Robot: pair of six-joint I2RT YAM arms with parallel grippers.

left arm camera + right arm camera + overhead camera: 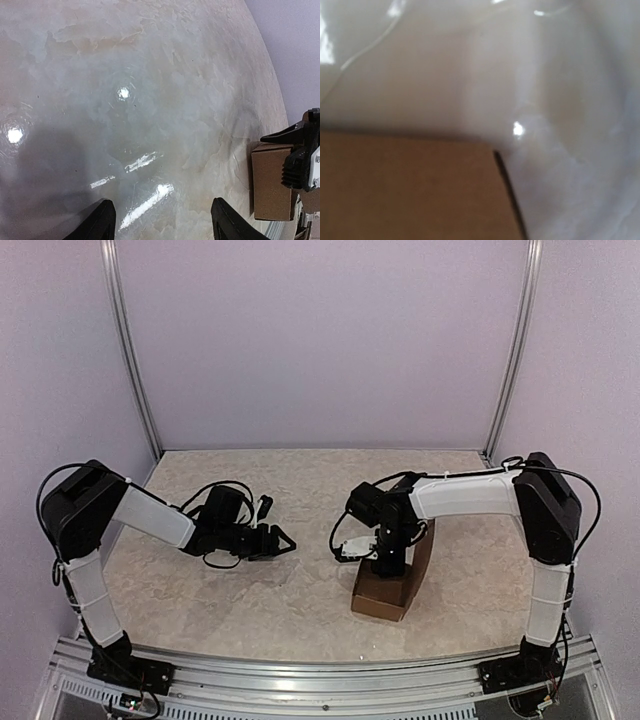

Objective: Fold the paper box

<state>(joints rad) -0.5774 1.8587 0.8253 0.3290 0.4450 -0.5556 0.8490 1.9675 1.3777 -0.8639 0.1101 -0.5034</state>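
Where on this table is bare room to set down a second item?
Free: the far strip of table along the back wall, and the gap between the left claw and the paper box. Crowded: around the box, under the right arm.

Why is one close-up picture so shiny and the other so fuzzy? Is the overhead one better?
Left wrist view: sharp, but bright glare spots and streaks on the glossy table, plus a dark shadow lower left. Right wrist view: out of focus, the paper box only a soft brown blur. Top external view: evenly lit, clear, no strong glare.
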